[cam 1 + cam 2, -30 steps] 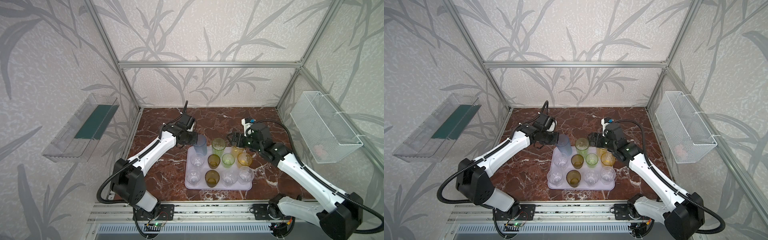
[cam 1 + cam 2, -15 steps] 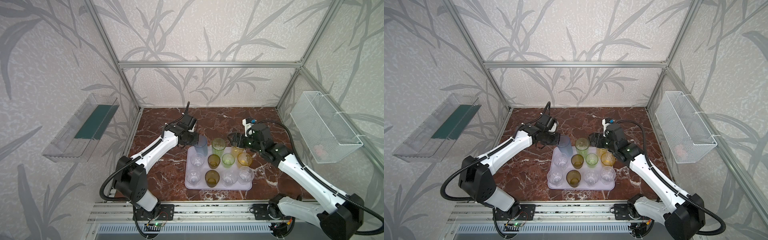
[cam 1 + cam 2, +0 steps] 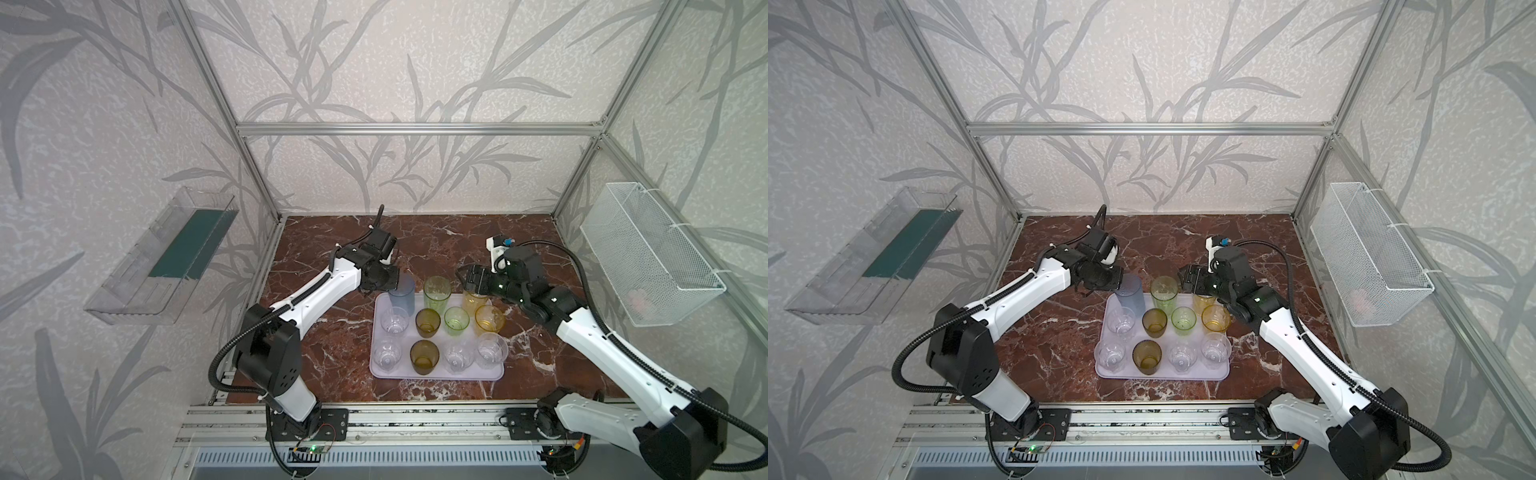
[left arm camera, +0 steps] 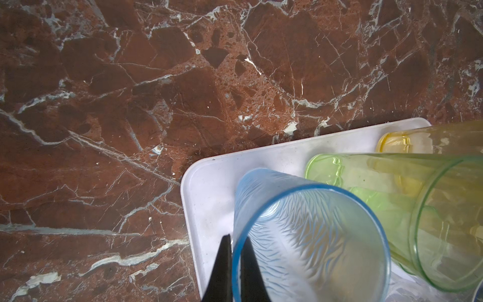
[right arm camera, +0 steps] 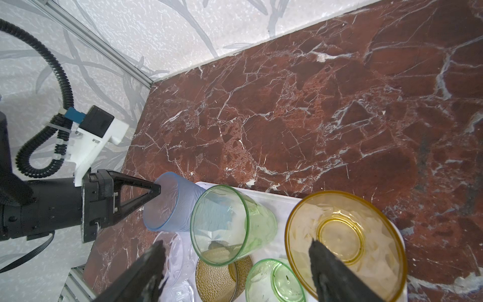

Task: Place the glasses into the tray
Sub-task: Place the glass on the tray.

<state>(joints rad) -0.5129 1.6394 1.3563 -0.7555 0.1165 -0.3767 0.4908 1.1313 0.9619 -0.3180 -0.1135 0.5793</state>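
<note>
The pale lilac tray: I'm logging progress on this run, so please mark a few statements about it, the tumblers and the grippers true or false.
1. The left gripper is shut on the rim of the tall blue-grey translucent tumbler. True.
2. The right gripper is gripping a tall green tumbler. False: its jaws stand wide open and hold nothing.
3. Two short amber-brown tumblers stand on the pale lilac rectangular tray. True.
4. One clear tumbler lies on its side on the tabletop beside the tray. False: no tumbler is on the red-brown marble tabletop; every one in view is on or over the tray.
</note>
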